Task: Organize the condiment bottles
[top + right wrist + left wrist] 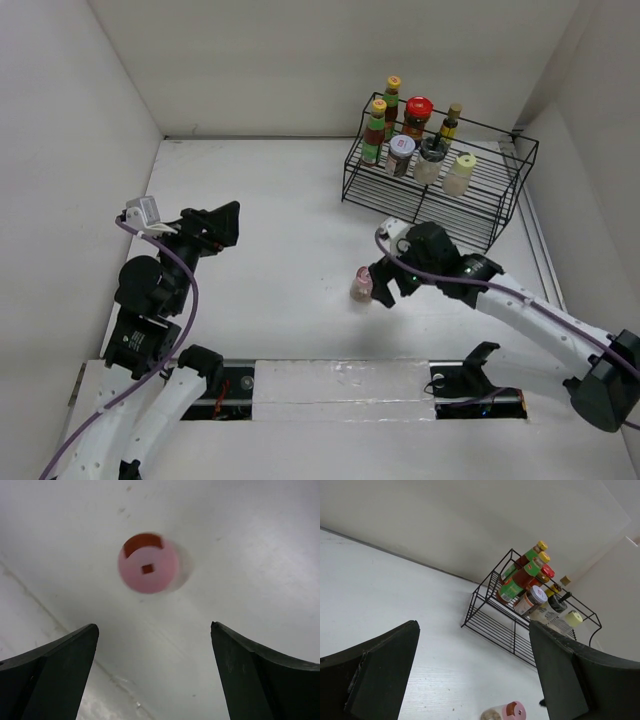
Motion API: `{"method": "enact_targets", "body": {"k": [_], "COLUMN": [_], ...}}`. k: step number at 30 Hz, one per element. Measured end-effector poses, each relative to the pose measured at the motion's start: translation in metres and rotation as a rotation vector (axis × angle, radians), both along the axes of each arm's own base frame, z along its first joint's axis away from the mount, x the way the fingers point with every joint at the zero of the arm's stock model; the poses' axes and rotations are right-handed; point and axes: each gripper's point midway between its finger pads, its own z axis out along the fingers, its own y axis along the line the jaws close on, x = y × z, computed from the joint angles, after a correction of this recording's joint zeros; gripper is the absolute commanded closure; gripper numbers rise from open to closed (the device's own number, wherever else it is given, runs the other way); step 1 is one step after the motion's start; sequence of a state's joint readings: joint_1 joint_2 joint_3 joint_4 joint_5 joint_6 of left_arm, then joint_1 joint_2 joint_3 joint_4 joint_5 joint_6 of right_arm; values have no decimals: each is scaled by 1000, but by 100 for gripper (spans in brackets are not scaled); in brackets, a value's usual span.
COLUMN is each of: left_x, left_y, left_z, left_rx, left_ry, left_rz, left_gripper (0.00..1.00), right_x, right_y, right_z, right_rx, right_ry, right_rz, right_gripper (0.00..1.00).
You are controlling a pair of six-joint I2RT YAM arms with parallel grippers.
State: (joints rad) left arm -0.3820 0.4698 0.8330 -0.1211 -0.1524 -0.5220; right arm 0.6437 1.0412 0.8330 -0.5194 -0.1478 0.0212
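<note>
From above, we saw the right pincer (pixel 381 284) low over the surface (pixel 270 200), its jaws spread wide and gripping nothing. The pink shaker (pixel 362 285) stood upright on the surface just beside its tips. From there we could not tell whether a finger touched it. The left pincer (pixel 226 224) hung well apart on the left side, its jaws parted and empty. Seven bottles (pixel 376 135) stood in the rack (pixel 440 205) at the far right. Among them were two yellow-capped ones, a red-lidded jar (pixel 417 118), a silver-lidded jar (pixel 400 153), a dark-topped shaker (pixel 432 160) and a cream shaker (pixel 460 173).

In the left wrist view, the left pincer (pixel 472 625) showed its two dark fingers (pixel 385 675) standing apart with nothing held between them. Beyond them we saw the rack (pixel 491 623) with its bottles (pixel 512 587). The pink shaker (pixel 509 712) sat at the bottom edge of the view.

In the right wrist view, the right pincer (pixel 153 626) was spread wide, one finger (pixel 50 675) in each lower corner. The pink shaker (pixel 148 562), seen cap-on and a little blurred, stood on the surface (pixel 250 555) ahead of the tips. It was in line with the gap and clear of both fingers.
</note>
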Motion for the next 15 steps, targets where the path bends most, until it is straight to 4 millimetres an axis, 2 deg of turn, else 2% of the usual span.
{"method": "enact_targets", "body": {"k": [2, 5, 9, 15], "left_x": [1, 2, 2, 2], "left_y": [-1, -1, -1, -2], "left_z": [-1, -2, -2, -2], "left_rx": [2, 4, 4, 4], "left_ry": [6, 9, 9, 8], "left_rz": [-1, -3, -3, -4], "left_gripper": [13, 13, 13, 13], "right_x": [-26, -40, -35, -7], "right_y": [9, 25, 37, 41], "right_z": [-24, -38, -57, -70], "right_rx": [-24, -45, -89, -133], "right_ry": [88, 135, 146, 86], "right_rz": [67, 125, 136, 68], "right_gripper": [0, 0, 0, 7]}}
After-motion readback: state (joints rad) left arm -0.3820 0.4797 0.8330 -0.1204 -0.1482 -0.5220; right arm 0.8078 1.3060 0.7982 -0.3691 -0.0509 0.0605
